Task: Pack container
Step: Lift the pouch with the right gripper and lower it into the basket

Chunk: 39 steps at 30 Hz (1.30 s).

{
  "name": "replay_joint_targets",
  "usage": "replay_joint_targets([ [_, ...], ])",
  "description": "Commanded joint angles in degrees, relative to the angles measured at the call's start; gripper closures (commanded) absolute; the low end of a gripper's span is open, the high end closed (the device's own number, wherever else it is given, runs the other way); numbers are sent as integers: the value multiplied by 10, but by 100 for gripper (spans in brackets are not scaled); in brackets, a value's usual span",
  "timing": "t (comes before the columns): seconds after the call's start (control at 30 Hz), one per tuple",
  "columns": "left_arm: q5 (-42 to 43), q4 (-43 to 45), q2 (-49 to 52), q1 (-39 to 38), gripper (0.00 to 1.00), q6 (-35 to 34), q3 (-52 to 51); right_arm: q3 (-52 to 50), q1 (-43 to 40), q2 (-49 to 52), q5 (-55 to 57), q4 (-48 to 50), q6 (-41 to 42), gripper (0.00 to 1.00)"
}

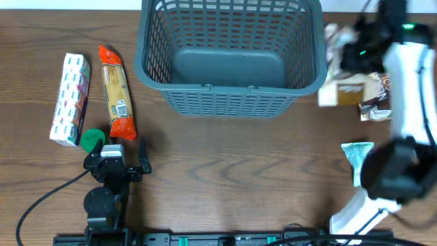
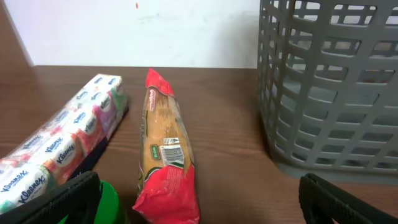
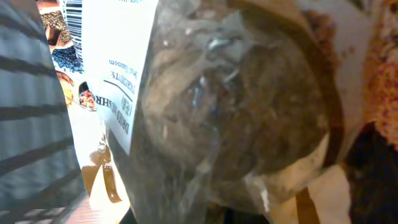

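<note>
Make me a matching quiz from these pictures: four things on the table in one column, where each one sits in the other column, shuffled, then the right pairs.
Things:
1. container
2. tissue pack
3. pasta packet
4. tan packet

Places:
A. just right of the tissue pack
B. farthest left of all
C. right of the container
D. middle, at the top of the overhead view

Pairs: 1-D, 2-B, 3-A, 4-C
</note>
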Motion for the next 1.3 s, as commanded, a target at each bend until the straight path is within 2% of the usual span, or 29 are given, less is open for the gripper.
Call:
replay_joint_targets([
  [0.0, 4, -21, -2, -1, 1, 8, -9, 34, -15, -72, 16, -18, 42, 99],
  [0.27, 4, -21, -2, -1, 1, 8, -9, 64, 18, -207, 19, 29, 5, 99],
  [0.43, 4, -21, -2, -1, 1, 8, -9, 66, 96, -263, 13, 91, -49, 99],
  [0.57, 4, -21, -2, -1, 2, 8, -9, 66, 176, -269, 12, 150, -89, 99],
  [0.87, 4, -21, -2, -1, 1, 8, -9, 66, 287, -196, 12, 223, -189, 99],
  [1.1, 4, -21, -2, -1, 1, 8, -9, 66, 331, -91, 8, 202, -277, 99],
  [1.27, 4, -21, -2, -1, 2, 8, -9, 66, 354, -17, 7, 168, -291, 99],
])
